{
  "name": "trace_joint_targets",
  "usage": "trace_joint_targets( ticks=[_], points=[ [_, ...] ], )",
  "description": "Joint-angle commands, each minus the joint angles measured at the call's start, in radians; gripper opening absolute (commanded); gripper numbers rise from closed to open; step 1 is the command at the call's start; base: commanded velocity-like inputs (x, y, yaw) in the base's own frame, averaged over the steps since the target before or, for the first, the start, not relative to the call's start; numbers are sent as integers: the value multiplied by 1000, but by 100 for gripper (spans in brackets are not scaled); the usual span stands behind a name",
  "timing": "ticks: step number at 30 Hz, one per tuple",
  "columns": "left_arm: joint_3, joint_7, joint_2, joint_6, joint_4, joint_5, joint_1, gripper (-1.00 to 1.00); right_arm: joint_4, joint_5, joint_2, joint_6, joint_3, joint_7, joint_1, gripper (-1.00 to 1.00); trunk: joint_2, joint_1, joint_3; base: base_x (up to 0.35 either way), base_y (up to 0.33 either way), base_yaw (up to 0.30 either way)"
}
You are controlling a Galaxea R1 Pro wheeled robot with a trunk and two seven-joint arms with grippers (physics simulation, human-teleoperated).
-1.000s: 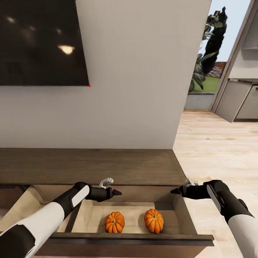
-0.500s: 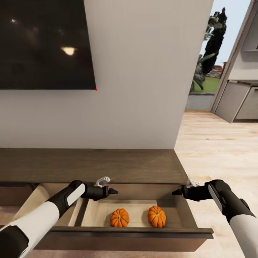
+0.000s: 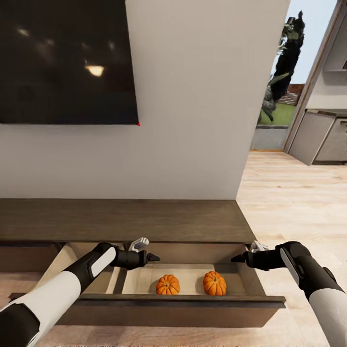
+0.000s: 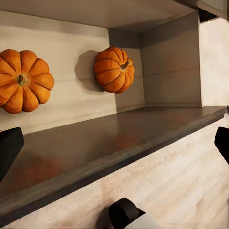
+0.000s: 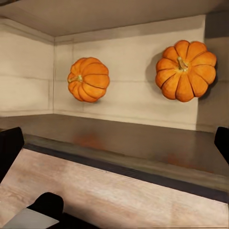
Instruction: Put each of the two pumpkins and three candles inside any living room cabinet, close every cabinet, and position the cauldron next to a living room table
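Television [image 3: 67, 60]: dark wall-mounted screen, far left, above the unit.
Left gripper [image 3: 153, 258]: hovers over the open drawer's left part, holding nothing; its wrist view shows fingers set wide apart.
Cabinet [image 3: 120, 219]: long low dark brown unit against the wall; bare top.
Drawer [image 3: 164, 303]: pulled out toward the robot, pale beige inside.
Pumpkins: left pumpkin [image 3: 167, 285] and right pumpkin [image 3: 214, 283] sit side by side, apart, on the drawer floor at its right end.
Right gripper [image 3: 237, 259]: over the drawer's right wall, fingers spread, empty.
Step in hand: pumpkins judged stowed; candles, cauldron outstanding.
Next move: fetch the candles, leaving the drawer open to receive them.
Room: pale wood floor [image 3: 289, 202]; doorway at far right.
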Motion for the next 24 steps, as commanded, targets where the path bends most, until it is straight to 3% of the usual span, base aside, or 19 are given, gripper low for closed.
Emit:
trace_joint_targets(
  ticks=[1, 18, 24],
  points=[
    [0, 0, -1, 0, 0, -1, 0, 100, 0, 0, 0, 0, 0, 0, 0, 100, 7, -4, 3, -230, 15, 0],
    [-1, 1, -3, -1, 1, -1, 0, 100, -1, 0, 1, -1, 1, 0, 1, 100, 126, -69, 56, -308, 71, 0],
    [-11, 8, -43, -7, 12, -6, 11, 100, 3, 10, 11, -8, 6, -5, 8, 100, 168, -92, 75, -49, 11, 0]
  ],
)
